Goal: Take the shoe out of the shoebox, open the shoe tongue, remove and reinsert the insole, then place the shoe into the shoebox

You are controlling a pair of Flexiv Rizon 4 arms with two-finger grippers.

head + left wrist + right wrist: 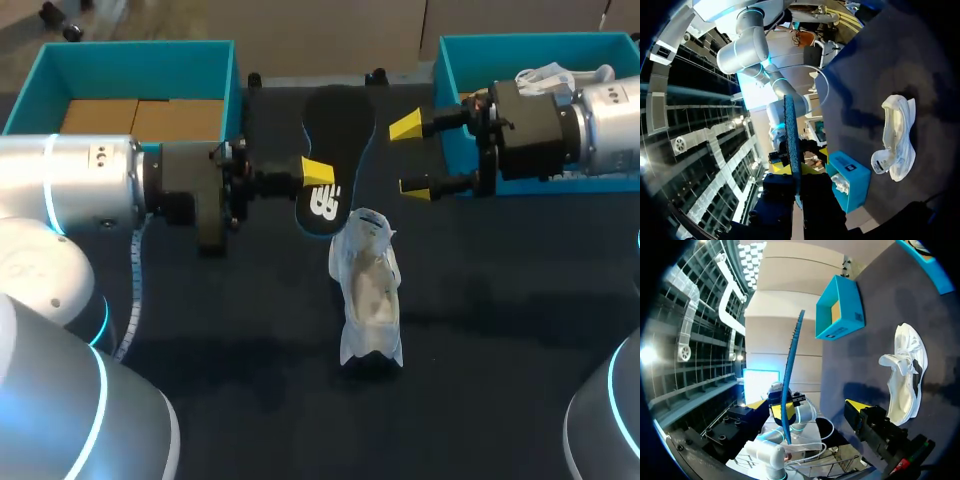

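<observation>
Left gripper [318, 176], arm held level, pinches the insole [338, 130]; right gripper [410, 157] faces it, wide open.

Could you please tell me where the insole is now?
In the head view, the insole is held by the left end effector at the far middle, just beyond the white shoe, with the right end effector open beside it.

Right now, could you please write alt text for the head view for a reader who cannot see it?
The left gripper holds a black insole by one end between two blue boxes, with the open right gripper beside it. A white shoe sits on the table nearer the camera.
</observation>
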